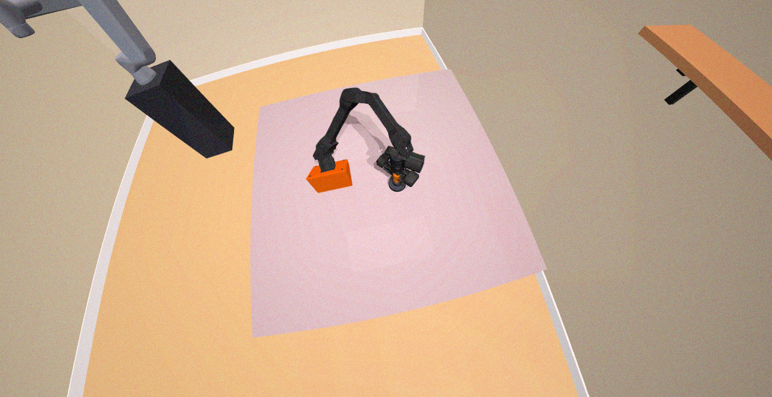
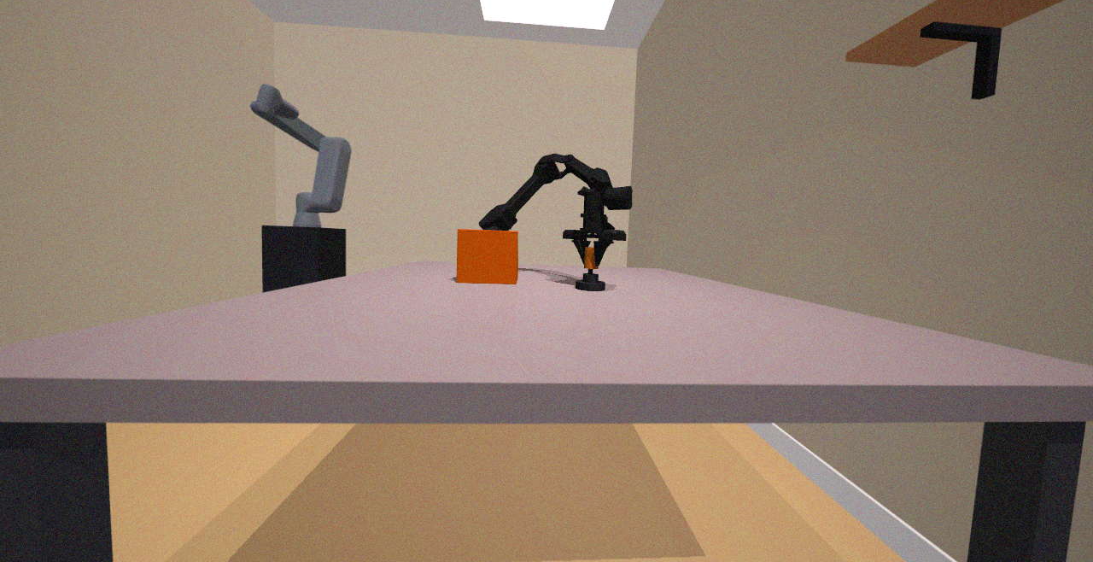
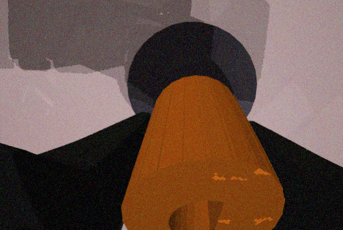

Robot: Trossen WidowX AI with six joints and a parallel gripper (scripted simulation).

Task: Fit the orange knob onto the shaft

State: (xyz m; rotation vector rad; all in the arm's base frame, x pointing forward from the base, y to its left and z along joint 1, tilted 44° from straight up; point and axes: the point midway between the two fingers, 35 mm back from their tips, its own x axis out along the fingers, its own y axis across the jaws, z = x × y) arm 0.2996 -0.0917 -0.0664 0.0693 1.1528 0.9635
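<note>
The orange knob (image 1: 396, 178) (image 2: 590, 256) (image 3: 200, 141) is upright between the fingers. My gripper (image 1: 397, 176) (image 2: 590, 260) (image 3: 196, 126) points down and is shut on the knob. The round dark pedestal (image 1: 392, 186) (image 2: 590, 285) (image 3: 175, 51) stands directly below. In the exterior view a short length of dark shaft (image 2: 590, 272) shows between the knob's underside and the pedestal, so the knob is above it, not down on it. The rest of the shaft is hidden. In the wrist view the hole in the knob's top is partly cut off by the frame's lower edge.
The arm's orange base block (image 1: 330, 180) (image 2: 487, 256) stands left of the pedestal on the pink table (image 1: 302, 265) (image 2: 366, 336). A grey arm (image 1: 110, 19) (image 2: 331, 176) on a black stand (image 1: 180, 113) (image 2: 303, 256) is beyond the table's left side. A wooden shelf (image 1: 718, 70) (image 2: 978, 12) is on the right wall.
</note>
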